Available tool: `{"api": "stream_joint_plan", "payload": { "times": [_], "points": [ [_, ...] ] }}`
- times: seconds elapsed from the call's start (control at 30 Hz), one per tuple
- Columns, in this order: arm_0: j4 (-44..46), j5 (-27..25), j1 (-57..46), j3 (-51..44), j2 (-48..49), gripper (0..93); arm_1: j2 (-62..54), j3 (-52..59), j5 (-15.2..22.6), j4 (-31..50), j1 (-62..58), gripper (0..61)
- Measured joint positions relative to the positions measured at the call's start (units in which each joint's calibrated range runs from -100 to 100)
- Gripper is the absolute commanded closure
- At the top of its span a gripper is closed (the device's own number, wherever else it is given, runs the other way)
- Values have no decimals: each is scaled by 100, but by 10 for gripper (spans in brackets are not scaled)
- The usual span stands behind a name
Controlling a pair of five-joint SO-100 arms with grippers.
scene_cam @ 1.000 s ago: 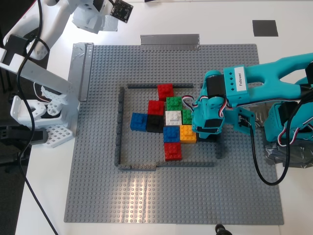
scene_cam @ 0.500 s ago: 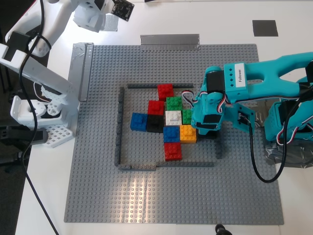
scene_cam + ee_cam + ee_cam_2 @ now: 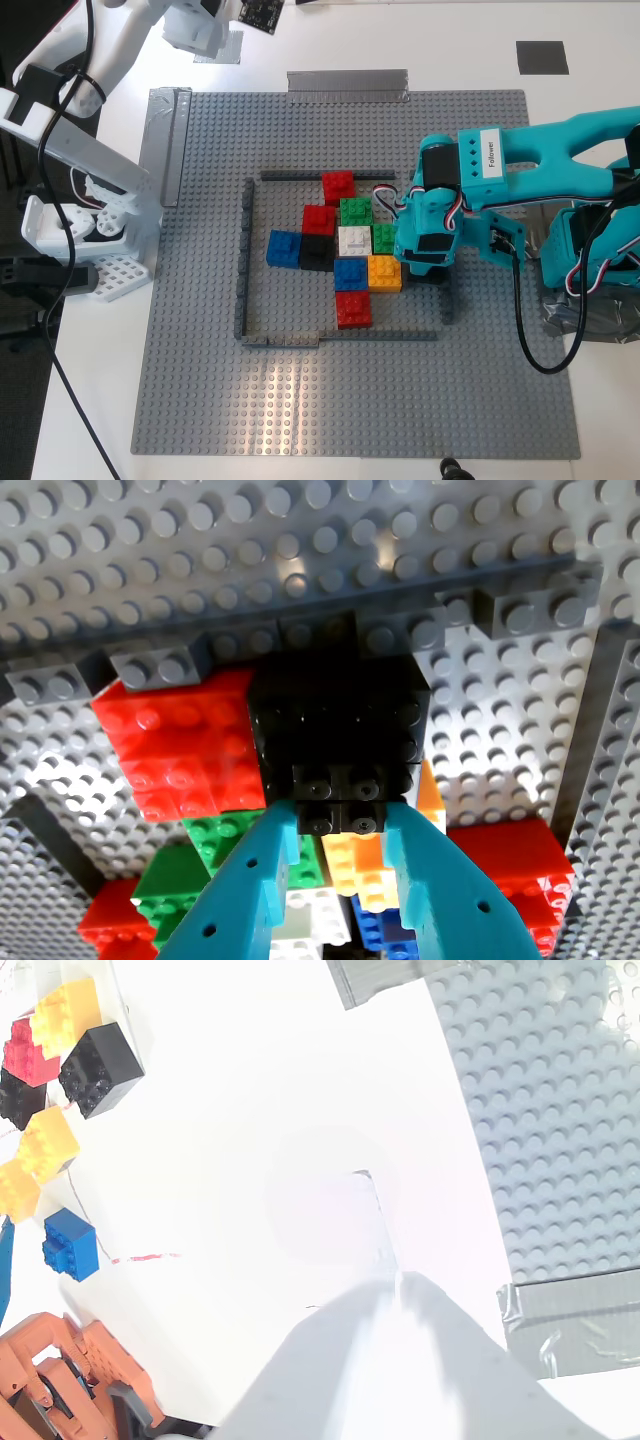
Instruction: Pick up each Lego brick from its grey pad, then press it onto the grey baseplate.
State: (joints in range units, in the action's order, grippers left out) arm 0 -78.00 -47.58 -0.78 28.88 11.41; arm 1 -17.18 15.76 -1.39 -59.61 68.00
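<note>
Our first gripper clamps the black brick, low over the grey baseplate beside the orange brick, apparently for pressing; our second gripper looks closed, empty.

— What is the grey baseplate looking like?
— Matt studded plastic, catching a soft glare. The black brick is shining glossier; the duct tape is looking wrinkled, silvery
</note>
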Motion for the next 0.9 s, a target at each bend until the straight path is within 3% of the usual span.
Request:
{"api": "stream_joint_plan", "payload": {
  "times": [0.07, 0.43, 0.8, 0.9],
  "points": [
    [-130, -16, 15, -20, 8, 809, 0, 0, 0, 145, 45, 612],
    [-374, 16, -22, -78, 8, 821, 268, -126, 0, 129, 209, 612],
    [-913, 5, -81, -1122, 8, 824, 268, -387, 0, -72, 209, 612],
    [-1278, 5, -170, -1668, 8, 873, 268, -484, 0, -193, 273, 612]
  ]
}}
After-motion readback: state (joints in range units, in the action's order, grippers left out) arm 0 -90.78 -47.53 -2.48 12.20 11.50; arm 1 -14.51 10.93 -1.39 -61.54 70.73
